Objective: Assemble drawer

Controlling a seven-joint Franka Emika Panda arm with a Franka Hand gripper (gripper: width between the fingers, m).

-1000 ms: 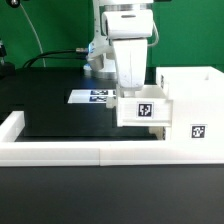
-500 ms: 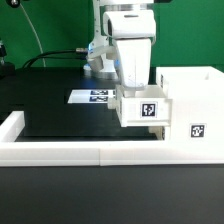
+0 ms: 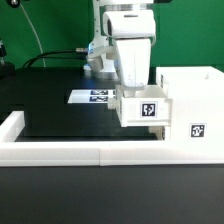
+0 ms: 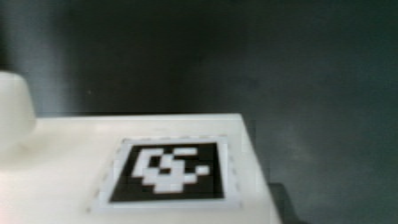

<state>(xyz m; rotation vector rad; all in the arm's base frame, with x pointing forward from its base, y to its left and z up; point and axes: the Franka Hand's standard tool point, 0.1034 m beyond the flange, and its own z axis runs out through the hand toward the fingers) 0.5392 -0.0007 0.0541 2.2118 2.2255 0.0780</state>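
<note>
A small white open-top tray [image 3: 145,109] with a square black-and-white tag on its front hangs just above the black table, touching the left side of the tall white casing [image 3: 192,100], which carries its own tag low down. My gripper [image 3: 136,91] reaches down into the tray from above, shut on its wall; the fingertips are hidden behind the tray. In the wrist view the tray's tagged white face [image 4: 171,168] fills the near part of the picture and no fingers show. A second tray is out of view.
A long low white border rail [image 3: 80,152] runs along the table's front and up the exterior view's left. The marker board [image 3: 96,97] lies flat behind the tray. The arm's base and cables stand at the back.
The gripper and the tray shifted slightly toward the casing between one second ago and half a second ago. Since then nothing has visibly moved.
</note>
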